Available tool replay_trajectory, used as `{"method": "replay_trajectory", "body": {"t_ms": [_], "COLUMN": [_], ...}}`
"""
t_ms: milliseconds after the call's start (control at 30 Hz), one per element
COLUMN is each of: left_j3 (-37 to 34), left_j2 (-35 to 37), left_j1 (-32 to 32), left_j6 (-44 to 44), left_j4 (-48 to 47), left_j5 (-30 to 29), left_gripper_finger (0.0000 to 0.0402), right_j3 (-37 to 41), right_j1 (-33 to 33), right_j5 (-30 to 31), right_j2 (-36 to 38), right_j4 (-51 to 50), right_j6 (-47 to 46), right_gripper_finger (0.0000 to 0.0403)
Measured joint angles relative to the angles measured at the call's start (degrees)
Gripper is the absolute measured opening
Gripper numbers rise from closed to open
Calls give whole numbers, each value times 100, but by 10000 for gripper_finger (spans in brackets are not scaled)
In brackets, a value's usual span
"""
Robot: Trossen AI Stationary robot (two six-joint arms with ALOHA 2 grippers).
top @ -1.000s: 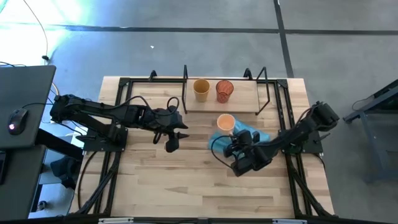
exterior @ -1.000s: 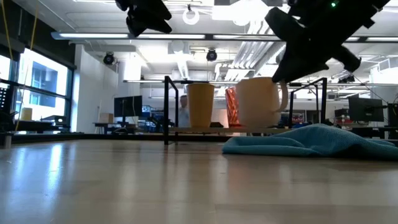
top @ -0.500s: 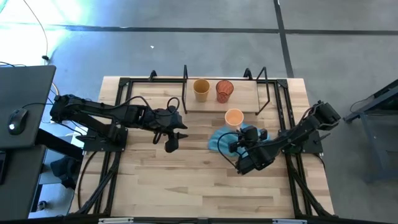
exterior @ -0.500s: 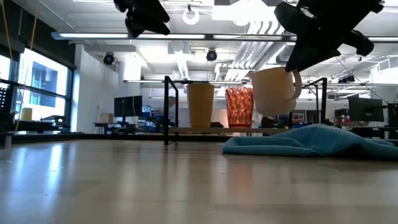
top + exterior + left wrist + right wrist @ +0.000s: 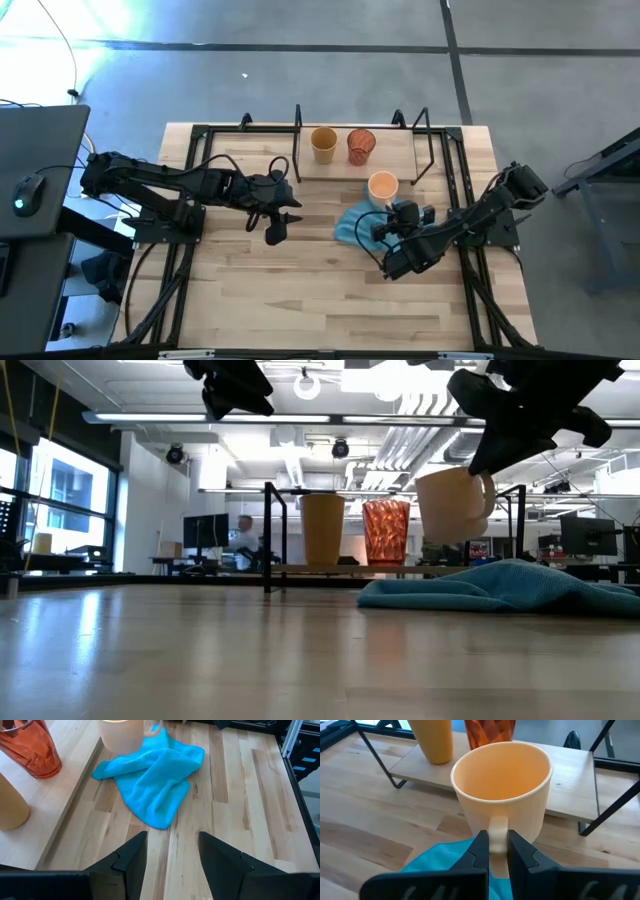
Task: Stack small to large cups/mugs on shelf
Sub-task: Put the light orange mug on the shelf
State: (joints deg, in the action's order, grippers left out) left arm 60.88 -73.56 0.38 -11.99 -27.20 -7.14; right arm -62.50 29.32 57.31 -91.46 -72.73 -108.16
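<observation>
A light orange mug (image 5: 382,185) hangs above the near edge of the shelf's wooden board (image 5: 400,160), held by my right gripper (image 5: 495,844), which is shut on its handle. On the shelf board stand a mustard-yellow cup (image 5: 323,142) and a red patterned cup (image 5: 361,145), side by side on their bases. My left gripper (image 5: 275,232) hovers open over the table left of centre, with nothing between its fingers (image 5: 130,855). My right gripper pinches the mug's handle (image 5: 497,827) between its two fingers. The fingers come from the table's near right side, slanting down. The mug (image 5: 452,502) is lifted clear of cloth and table, mouth up and slightly tilted.
A crumpled blue cloth (image 5: 355,222) lies on the table just below the mug and my right gripper. Thin black rods of the shelf (image 5: 425,150) rise at its ends. Bare wooden table (image 5: 300,290) stretches toward the near edge.
My right gripper has risen and gone toward the table's far right, toward the shelf, carrying the mug. The mug has come up a little further over the cloth, still hangs clear above it and has tipped a little.
</observation>
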Motion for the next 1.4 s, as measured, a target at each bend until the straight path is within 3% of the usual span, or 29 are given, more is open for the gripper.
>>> {"method": "replay_trajectory", "body": {"t_ms": [1400], "left_j3": [0], "left_j2": [0], "left_j1": [0], "left_j6": [-9], "left_j4": [-12], "left_j5": [157], "left_gripper_finger": [165], "right_j3": [461], "right_j1": [-634], "right_j5": [624], "right_j2": [-4], "right_j4": [-532], "right_j6": [-437], "right_gripper_finger": [7]}}
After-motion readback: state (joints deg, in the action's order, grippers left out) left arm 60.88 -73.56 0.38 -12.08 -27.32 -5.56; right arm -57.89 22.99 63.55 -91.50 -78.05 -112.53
